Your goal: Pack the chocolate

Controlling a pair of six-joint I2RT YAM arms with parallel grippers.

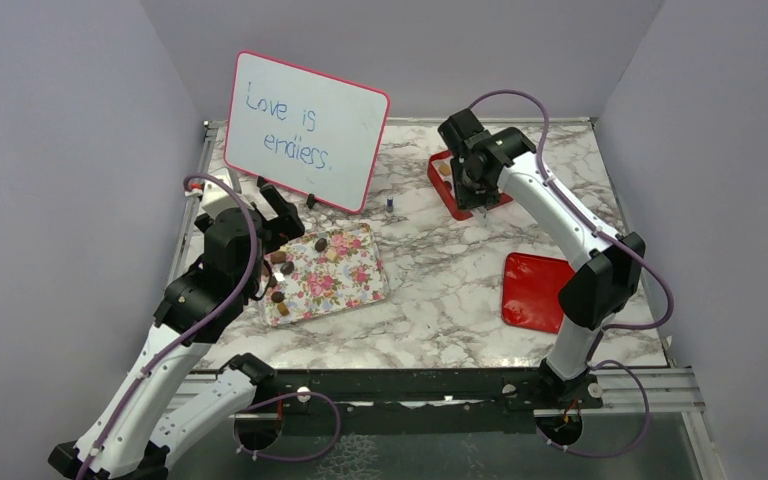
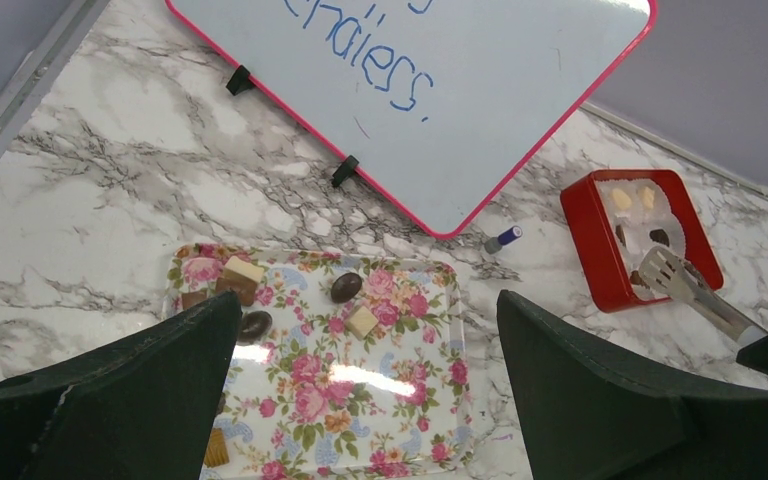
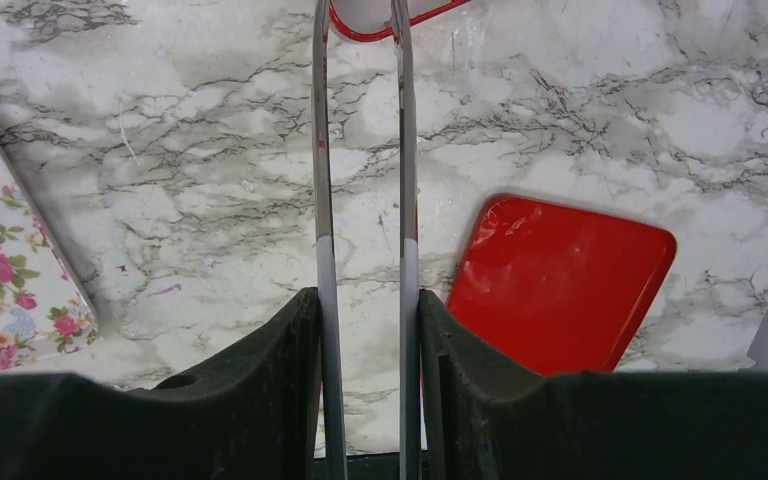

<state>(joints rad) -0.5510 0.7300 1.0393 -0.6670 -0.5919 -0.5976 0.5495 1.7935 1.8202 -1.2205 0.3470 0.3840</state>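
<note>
Packing is partly done: a few pieces are sitting boxed, most are waiting.
The right gripper (image 3: 365, 300) is pinching steel tongs (image 2: 685, 285) over the far red box (image 2: 590, 240); the left gripper (image 2: 368, 300) is hovering spread wide over the floral tray (image 2: 360, 410), where most chocolate (image 2: 346, 287) is lying.

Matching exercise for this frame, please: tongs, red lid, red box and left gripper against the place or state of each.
Things:
1. tongs
2. lid
3. box
4. left gripper

States:
A. open above the tray
B. flat on the table, apart from the box
C. clamped in the right gripper
D. has a few chocolates inside

Pairs: 1-C, 2-B, 3-D, 4-A
</note>
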